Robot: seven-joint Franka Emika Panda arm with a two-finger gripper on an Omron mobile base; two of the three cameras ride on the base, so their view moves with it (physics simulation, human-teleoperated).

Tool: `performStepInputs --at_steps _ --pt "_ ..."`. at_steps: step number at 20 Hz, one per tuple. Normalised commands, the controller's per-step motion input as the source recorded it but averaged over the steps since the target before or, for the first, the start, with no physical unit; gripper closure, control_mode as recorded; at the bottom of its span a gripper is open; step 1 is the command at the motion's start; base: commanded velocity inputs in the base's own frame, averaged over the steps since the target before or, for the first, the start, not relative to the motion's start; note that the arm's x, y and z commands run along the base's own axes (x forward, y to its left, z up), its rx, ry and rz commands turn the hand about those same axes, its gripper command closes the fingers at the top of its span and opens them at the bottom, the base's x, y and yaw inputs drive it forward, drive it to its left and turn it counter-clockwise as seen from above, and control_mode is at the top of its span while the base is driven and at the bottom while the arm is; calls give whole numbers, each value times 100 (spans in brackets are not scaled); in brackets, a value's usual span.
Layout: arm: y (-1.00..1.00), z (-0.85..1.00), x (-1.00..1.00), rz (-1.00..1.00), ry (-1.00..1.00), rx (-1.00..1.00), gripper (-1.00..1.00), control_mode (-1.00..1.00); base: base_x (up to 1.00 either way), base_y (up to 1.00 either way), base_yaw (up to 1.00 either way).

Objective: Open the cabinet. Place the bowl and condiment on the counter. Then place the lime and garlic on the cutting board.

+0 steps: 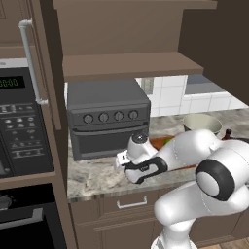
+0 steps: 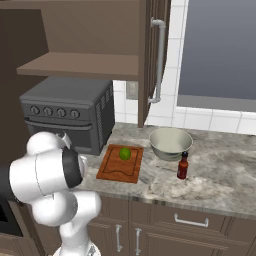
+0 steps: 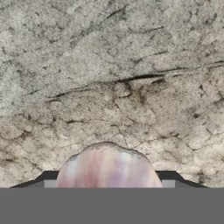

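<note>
Left base view: the cabinet (image 1: 131, 34) stands open, its shelf bare, its left door (image 1: 44, 63) swung out with a long silver bar handle at ten o'clock. Below it a dark toaster oven (image 1: 107, 119) sits on the speckled grey-beige counter (image 1: 92, 177). The white arm bends low across the middle, and the gripper (image 1: 119, 163) reaches down toward the counter just in front of the oven; its tips are hard to make out. At three o'clock the pale grey-green bowl (image 1: 202, 122) stands upright, its lower part cut off by the arm, which also covers most of the cutting board (image 1: 160, 142).

Right base view: the reddish-brown cutting board (image 2: 120, 163) lies flat, its long axis running toward the wall, with the round green lime (image 2: 125, 153) on its far half. The bowl (image 2: 170, 142) sits just right of it, mouth up. The condiment (image 2: 183, 166), a slim dark-red bottle, stands upright just in front of the bowl.

Hand view: the garlic (image 3: 108, 168), a whitish-pink streaked bulb, sits at six o'clock between the dark fingertips (image 3: 173, 177), against the counter (image 3: 109, 65). Its lower part is cut off, so its tip's direction cannot be told. The jaws stand spread either side of it; whether they touch it cannot be told.
</note>
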Motion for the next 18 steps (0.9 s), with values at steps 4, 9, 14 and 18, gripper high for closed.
performStepInputs --at_steps 4,9,14,18 --pt "-14 39 0 0 -7 1 100 -100 0 0 0" --pt "-1 90 0 0 3 0 100 -100 0 0 0" --pt "-18 92 -3 0 8 0 100 -100 0 0 0" --pt "-67 51 -28 0 7 0 100 -100 0 0 0"
